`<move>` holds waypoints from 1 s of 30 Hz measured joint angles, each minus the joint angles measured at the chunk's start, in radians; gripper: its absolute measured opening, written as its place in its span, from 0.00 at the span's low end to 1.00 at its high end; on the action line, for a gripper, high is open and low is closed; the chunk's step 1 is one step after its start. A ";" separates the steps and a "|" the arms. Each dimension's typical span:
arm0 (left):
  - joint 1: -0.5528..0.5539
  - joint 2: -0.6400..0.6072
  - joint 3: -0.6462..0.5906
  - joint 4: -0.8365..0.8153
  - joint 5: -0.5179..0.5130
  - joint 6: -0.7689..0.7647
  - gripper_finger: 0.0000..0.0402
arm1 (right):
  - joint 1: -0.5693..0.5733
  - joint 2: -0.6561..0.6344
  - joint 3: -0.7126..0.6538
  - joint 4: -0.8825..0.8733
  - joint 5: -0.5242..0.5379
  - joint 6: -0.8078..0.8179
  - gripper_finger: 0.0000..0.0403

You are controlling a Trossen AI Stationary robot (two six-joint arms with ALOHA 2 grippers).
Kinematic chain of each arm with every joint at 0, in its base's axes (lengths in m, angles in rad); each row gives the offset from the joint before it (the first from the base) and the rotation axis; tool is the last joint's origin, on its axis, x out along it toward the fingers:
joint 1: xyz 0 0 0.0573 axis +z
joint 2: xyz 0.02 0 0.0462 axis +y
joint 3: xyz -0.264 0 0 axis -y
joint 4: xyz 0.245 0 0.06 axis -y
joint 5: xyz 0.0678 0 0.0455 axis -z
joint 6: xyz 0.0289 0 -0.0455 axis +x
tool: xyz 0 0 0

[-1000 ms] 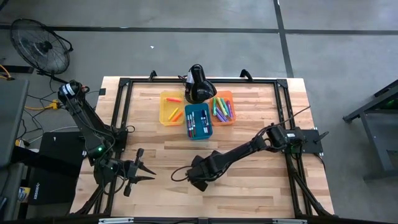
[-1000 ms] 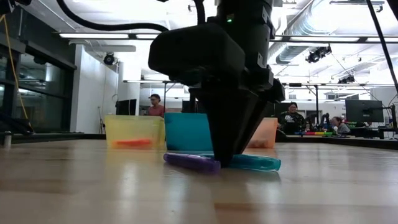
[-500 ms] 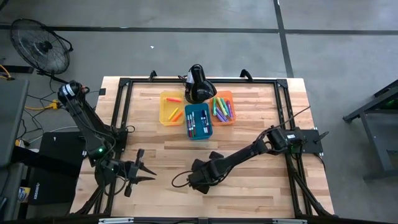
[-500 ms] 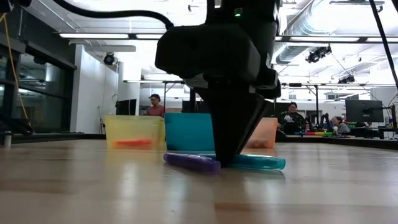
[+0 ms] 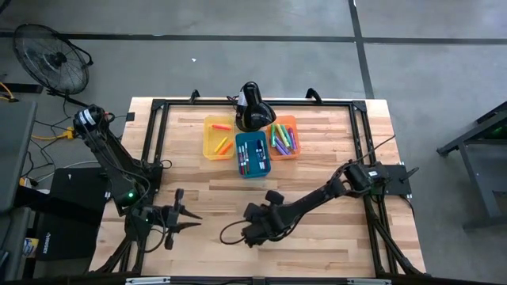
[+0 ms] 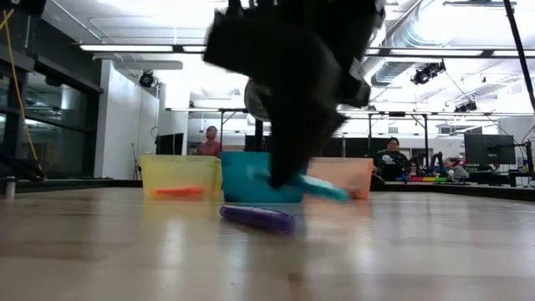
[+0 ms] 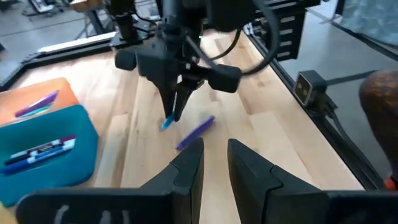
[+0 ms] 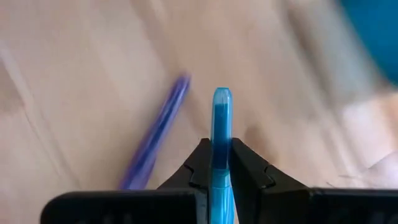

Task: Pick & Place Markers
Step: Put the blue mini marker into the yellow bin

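My right gripper [image 8: 221,148] is shut on a teal marker [image 8: 221,118] and hangs over the middle of the table [image 5: 255,229], a little above the wood. A purple marker [image 6: 257,218] lies flat on the table just beside it and also shows in the left wrist view [image 7: 196,133]. My left gripper [image 7: 214,155] waits near the table's near left corner [image 5: 190,220], open and empty, pointing toward the right arm. Yellow [image 5: 218,136], blue [image 5: 252,154] and orange [image 5: 285,136] bins at the far middle hold more markers. My right gripper pinches the teal marker's barrel [image 8: 221,163] between its two fingers, which slant down from above. The marker lies across the fingers, and its free end [image 7: 168,123] sticks out past the fingertips. It is lifted clear of the table and tilted, with that end highest [image 6: 334,192].
A black device [image 5: 252,107] stands at the far edge behind the bins. A black metal frame [image 5: 360,150] runs round the tabletop. Bare wood lies between the bins and the near edge. People sit in the room beyond the table [image 6: 209,142].
My right gripper has risen from the table and tipped, lifting the teal marker with it. That marker lay flat beside the purple one and now hangs tilted, clear of the wood. The purple marker has stayed where it was.
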 joint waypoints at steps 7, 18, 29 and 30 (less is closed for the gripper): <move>0.000 0.000 0.000 0.007 -0.055 0.000 0.17 | 0.000 -0.012 0.001 0.088 0.116 -0.048 0.06; 0.001 0.000 0.001 0.098 -0.062 0.061 0.17 | 0.003 -0.022 0.004 0.427 0.217 -0.269 0.06; 0.044 0.000 0.001 0.180 -0.038 0.095 0.17 | 0.060 -0.094 0.005 0.605 0.314 -0.494 0.06; 0.060 0.000 0.001 0.186 -0.022 0.104 0.17 | 0.065 -0.098 0.005 0.619 0.323 -0.509 0.06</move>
